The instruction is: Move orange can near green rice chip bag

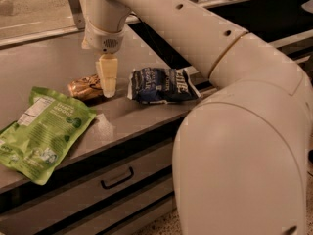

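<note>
So here's where things stood. The small dented metallic orange-gold can point(82, 88) was lying on its side on the grey countertop point(44, 62), just past the far right corner of the big flat bright-green rice chip bag point(46, 131). It was close to the bag, with a thin strip of counter between them as far as I could make out. The pale two-finger gripper point(107, 81) slanted down at the end of the can facing away from the green bag. I honestly couldn't tell whether it was clamped on the can, just resting beside it, or not touching it at all.

I'd call the task mostly there, since the can was already near the green bag. What looked left was maybe a small scoot closer, then getting the gripper clear without rolling the can.

The crumpled dark blue chip bag point(164, 84) sat farther out on the can's side of the green bag, well apart from it, so it wasn't in the way. There was bare counter behind the green bag and on its right, toward the front. The green bag's near corner reached the counter's front edge, above the drawer with the black handle point(117, 178), and maybe poked over it. I'd avoid shoving anything that way.
</note>
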`<state>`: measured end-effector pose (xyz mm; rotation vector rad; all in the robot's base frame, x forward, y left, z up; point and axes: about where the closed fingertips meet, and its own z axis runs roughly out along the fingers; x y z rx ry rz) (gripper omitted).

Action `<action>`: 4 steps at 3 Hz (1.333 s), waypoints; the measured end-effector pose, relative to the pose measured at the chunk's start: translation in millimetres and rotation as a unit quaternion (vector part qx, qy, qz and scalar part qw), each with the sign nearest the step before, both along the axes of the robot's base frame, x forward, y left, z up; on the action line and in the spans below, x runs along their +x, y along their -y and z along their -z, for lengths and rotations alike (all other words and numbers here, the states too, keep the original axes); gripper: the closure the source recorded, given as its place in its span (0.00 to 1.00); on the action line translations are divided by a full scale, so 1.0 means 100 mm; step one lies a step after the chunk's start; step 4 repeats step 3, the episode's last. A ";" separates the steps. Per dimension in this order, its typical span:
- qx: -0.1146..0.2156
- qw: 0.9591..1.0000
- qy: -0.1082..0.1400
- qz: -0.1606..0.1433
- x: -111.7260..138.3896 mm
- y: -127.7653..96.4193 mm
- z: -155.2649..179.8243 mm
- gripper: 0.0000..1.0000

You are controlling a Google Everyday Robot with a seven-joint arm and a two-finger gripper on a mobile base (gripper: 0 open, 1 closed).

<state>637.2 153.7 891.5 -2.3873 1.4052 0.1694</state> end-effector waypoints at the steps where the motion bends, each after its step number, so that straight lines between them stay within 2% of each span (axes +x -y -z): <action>1: 0.000 1.000 0.000 0.000 0.00 0.00 0.00 0.00; 2: 0.015 0.999 0.026 0.027 -0.01 0.14 -0.11 0.00; 4: 0.015 0.999 0.026 0.027 -0.01 0.13 -0.11 0.00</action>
